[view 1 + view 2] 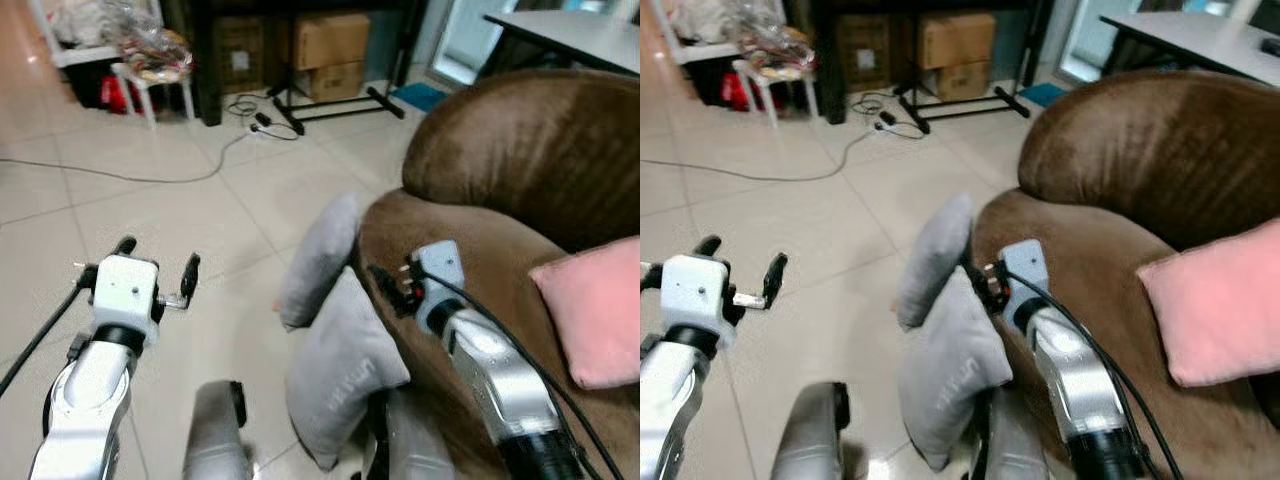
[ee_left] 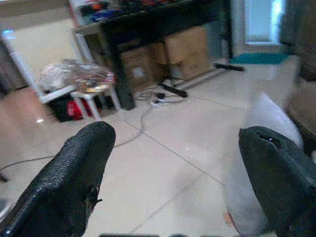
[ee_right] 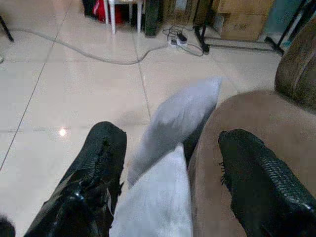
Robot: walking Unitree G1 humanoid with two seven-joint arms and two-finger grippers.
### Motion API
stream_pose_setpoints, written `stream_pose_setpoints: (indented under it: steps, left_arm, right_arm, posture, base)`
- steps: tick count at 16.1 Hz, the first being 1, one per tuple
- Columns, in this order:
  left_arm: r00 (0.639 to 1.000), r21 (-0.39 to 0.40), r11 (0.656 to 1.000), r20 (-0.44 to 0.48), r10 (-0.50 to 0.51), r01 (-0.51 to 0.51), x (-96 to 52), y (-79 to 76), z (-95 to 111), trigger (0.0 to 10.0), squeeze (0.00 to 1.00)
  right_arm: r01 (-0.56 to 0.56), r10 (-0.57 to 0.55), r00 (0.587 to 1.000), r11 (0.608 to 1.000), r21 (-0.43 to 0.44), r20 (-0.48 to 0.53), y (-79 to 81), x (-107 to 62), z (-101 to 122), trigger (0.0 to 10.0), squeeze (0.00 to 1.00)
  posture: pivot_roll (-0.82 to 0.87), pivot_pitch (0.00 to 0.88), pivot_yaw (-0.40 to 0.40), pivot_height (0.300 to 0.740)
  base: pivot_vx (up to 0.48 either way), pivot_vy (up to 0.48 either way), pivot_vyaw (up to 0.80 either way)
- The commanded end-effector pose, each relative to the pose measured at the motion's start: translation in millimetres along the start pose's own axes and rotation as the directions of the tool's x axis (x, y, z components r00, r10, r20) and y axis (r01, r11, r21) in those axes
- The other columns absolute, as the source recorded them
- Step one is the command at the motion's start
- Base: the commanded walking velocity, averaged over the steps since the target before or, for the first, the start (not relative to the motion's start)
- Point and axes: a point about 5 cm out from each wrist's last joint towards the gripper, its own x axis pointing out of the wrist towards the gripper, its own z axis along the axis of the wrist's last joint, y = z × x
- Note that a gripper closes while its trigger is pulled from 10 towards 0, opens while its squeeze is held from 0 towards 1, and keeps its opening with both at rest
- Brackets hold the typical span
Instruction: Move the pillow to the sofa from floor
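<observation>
No lettering can be read anywhere. The near grey pillow (image 1: 340, 375) carries a faint embossed mark towards its 3 o'clock side, too blurred to make out. The cardboard boxes (image 1: 330, 52) at 12 o'clock bear pale labels, also illegible.

near pillow (image 1: 340, 370): you see plain light grey
far pillow (image 1: 318, 260): the same light grey
sofa (image 1: 520, 160): dark brown, velvety sheen
cushion (image 1: 595, 310): you see soft pink
floor (image 1: 150, 220): glossy cream tiles with thin dark seams
boxes (image 1: 330, 50): tan cardboard
end effector fingers (image 3: 261, 182): black, finely textured
</observation>
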Motion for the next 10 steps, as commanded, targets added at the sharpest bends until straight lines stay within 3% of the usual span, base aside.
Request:
stream_pose_setpoints:
  steps: [1,4,6,7,8,10]
  left_arm:
    - [0.999,-0.003,0.999,-0.02,-0.044,0.044,-1.3,-5.1,-2.6,10.0,0.0]
    - [0.99,0.041,0.991,-0.061,-0.126,0.129,-5.7,-11.5,-8.4,10.0,0.0]
    - [0.985,0.047,0.986,-0.069,-0.156,0.159,-9.5,-14.2,-8.6,10.0,0.0]
    - [0.98,0.053,0.98,-0.072,-0.188,0.192,-14.2,-18.4,-6.5,10.0,0.0]
    - [0.977,0.049,0.977,-0.067,-0.203,0.206,-19.2,-19.8,-2.6,10.0,0.0]
    - [0.976,0.051,0.976,-0.058,-0.211,0.214,-24.1,-19.2,1.3,10.0,0.0]
  right_arm:
    - [0.016,-0.016,0.999,1.0,-0.003,-0.033,-7.9,1.1,-4.0,10.0,0.0]
    - [0.005,-0.005,0.985,1.0,0.001,-0.173,-9.2,23.7,-24.7,10.0,0.0]
    - [-0.008,0.009,0.975,1.0,0.005,-0.223,-5.5,26.7,-34.1,10.0,0.0]
    - [-0.005,0.017,0.972,0.999,0.049,-0.236,-3.9,27.8,-39.7,10.0,0.0]
    - [0.004,0.015,0.971,0.997,0.08,-0.24,-3.2,29.0,-43.6,10.0,0.95]
    - [-0.007,0.034,0.968,0.994,0.107,-0.248,-0.3,30.4,-48.0,10.0,1.0]
  posture:
    - [0.09,0.0,-0.095,0.522]
    - [0.09,0.0,-0.109,0.512]
    - [0.08,0.0,-0.109,0.512]
    - [0.09,0.034,-0.102,0.512]
    - [0.09,0.051,-0.097,0.512]
    - [0.1,0.074,-0.096,0.512]
  base:
    - [0.0,0.0,0.0]
    - [0.0,0.0,0.0]
    - [0.0,0.0,0.0]
    - [0.0,0.0,0.0]
    - [0.0,0.0,0.0]
    - [0.0,0.0,0.0]
